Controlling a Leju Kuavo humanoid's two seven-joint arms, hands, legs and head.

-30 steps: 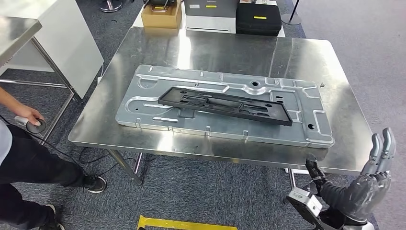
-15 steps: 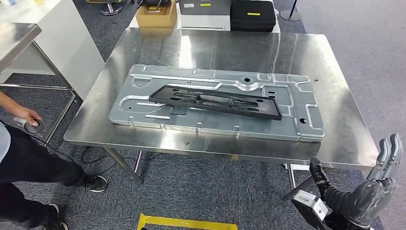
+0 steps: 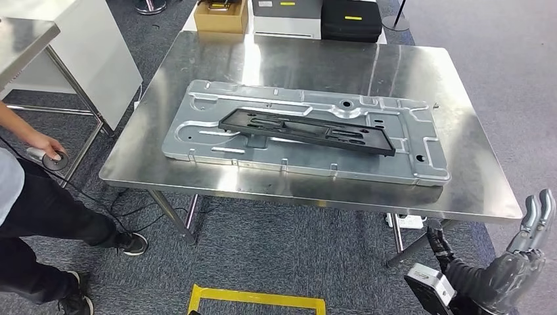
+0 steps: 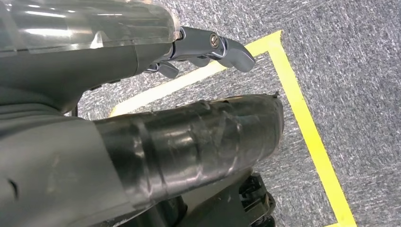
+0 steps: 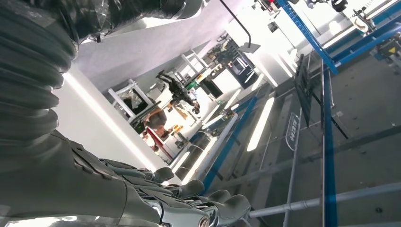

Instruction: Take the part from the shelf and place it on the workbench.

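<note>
- The right hand (image 3: 515,262) hangs low at the near right, below the surface's edge, fingers straight and apart, holding nothing.
- The left hand (image 4: 208,47) hangs over carpet with yellow tape (image 4: 302,118), fingers loosely extended, empty.
- The black part (image 3: 307,130) lies flat on a silver plate (image 3: 197,141) in the middle of the steel surface (image 3: 473,190).
- A person (image 3: 39,197) stands at the left.
</note>
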